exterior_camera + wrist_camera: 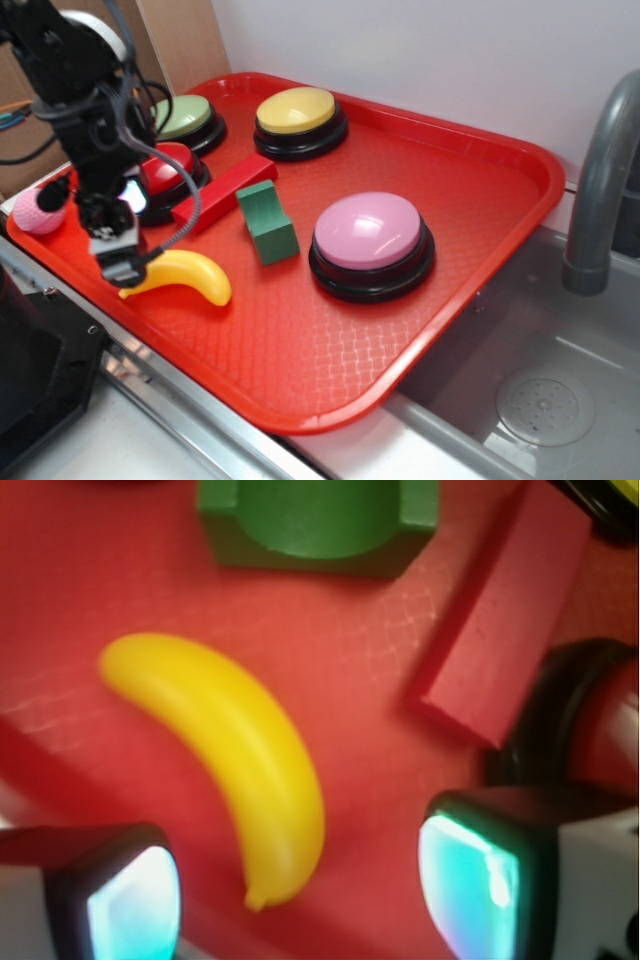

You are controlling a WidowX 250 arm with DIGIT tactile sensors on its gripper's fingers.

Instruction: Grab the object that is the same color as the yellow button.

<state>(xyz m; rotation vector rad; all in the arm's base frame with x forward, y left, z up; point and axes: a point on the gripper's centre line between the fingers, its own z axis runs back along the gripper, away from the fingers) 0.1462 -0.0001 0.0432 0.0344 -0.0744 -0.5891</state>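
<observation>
No legible text anywhere.

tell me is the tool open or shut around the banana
Open. In the wrist view the tool has a pad on either side of the banana tip, with gaps showing, not clamped.
</observation>
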